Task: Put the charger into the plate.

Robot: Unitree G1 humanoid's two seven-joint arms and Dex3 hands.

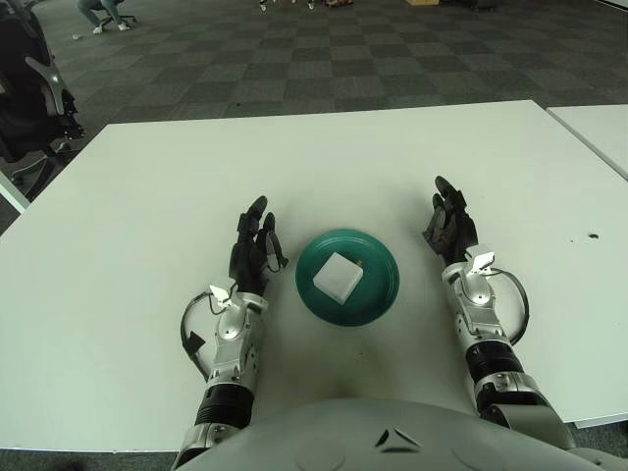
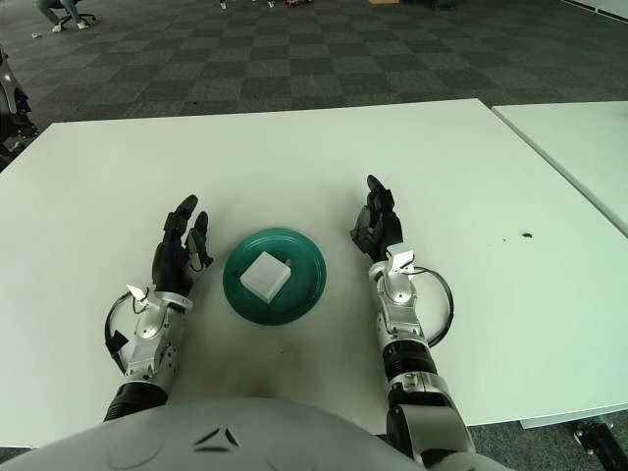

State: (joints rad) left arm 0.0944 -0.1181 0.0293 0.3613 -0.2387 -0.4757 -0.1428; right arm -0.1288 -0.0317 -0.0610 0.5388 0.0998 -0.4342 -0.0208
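Observation:
A white square charger (image 1: 337, 277) lies inside the green round plate (image 1: 381, 293) on the white table, between my two hands. My left hand (image 1: 252, 246) shows just left of the plate, fingers extended and holding nothing. To the right of the plate my right hand (image 1: 449, 224) is also open and empty, a short gap away from the rim. Neither hand touches the plate or the charger.
The white table (image 1: 147, 196) spreads wide around the plate. A second white table (image 1: 599, 128) stands at the far right, across a narrow gap. A small dark mark (image 1: 592, 235) sits on the table near the right. A dark chair (image 1: 29, 98) is off the left edge.

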